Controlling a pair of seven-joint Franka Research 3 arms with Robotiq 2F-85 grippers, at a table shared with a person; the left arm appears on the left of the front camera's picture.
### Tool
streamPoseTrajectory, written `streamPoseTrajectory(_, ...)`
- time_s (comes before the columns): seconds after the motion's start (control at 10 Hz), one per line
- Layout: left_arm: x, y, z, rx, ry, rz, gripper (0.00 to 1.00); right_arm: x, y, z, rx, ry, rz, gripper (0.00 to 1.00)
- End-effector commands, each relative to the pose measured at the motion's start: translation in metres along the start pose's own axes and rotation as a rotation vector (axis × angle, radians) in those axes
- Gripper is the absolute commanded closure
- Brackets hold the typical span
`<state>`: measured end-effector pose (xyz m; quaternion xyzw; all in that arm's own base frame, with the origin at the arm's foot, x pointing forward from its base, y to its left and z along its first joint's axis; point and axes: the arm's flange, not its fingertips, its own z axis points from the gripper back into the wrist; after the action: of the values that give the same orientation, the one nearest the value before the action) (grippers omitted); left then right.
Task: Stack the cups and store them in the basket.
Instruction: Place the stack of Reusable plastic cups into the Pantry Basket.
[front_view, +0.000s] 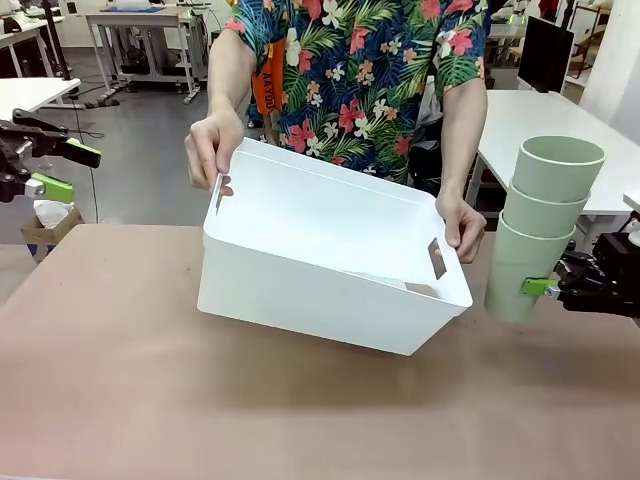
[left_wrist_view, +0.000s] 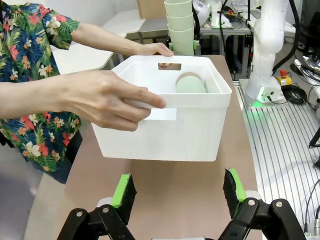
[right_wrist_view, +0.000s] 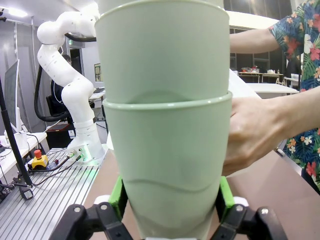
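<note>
Front view: person's hands (front_view: 213, 148) hold tilted basket (front_view: 300, 290) between the arms | left gripper (front_view: 65, 170) spread, empty | right gripper (front_view: 545, 287) clamped on three stacked cups (front_view: 540, 225) | one cup (left_wrist_view: 190, 85) inside basket

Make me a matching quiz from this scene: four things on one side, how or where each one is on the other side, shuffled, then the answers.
Things
1. basket
2. stack of mint cups
3. left gripper
4. single cup

States
A. open, holding nothing
B. lying inside the basket
C. tilted, held at both short ends by the person's hands
D. clamped in the right gripper

Pairs: 1-C, 2-D, 3-A, 4-B
</note>
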<state>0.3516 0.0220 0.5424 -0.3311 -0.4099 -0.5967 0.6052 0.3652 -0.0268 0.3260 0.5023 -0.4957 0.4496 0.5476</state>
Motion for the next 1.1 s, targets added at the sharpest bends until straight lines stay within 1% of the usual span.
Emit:
streamPoseTrajectory(0.0,0.005,0.0,0.001,0.002,-0.018,0.009,0.08,0.005,-0.001,-0.001,-0.007,-0.011,0.012,0.14)
streamPoseTrajectory(0.4,0.005,0.0,0.001,0.002,-0.018,0.009,0.08,0.005,-0.001,-0.001,-0.007,-0.011,0.012,0.14)
streamPoseTrajectory(0.5,0.005,0.0,0.001,0.002,-0.018,0.009,0.08,0.0,0.0,0.0,0.0,0.0,0.0,0.14)
streamPoseTrajectory(0.7,0.005,0.0,0.001,0.002,-0.018,0.009,0.08,0.034,0.008,0.002,-0.017,0.026,0.009,0.14)
streamPoseTrajectory(0.8,0.005,0.0,0.001,0.002,-0.018,0.009,0.08,0.064,0.012,0.002,-0.047,0.059,0.018,0.14)
streamPoseTrajectory(0.9,0.005,0.0,0.001,0.002,-0.018,0.009,0.08,0.084,0.015,0.001,-0.063,0.075,0.017,0.14)
streamPoseTrajectory(1.0,0.005,0.0,0.001,0.002,-0.018,0.009,0.08,0.107,0.019,-0.002,-0.091,0.117,0.031,0.14)
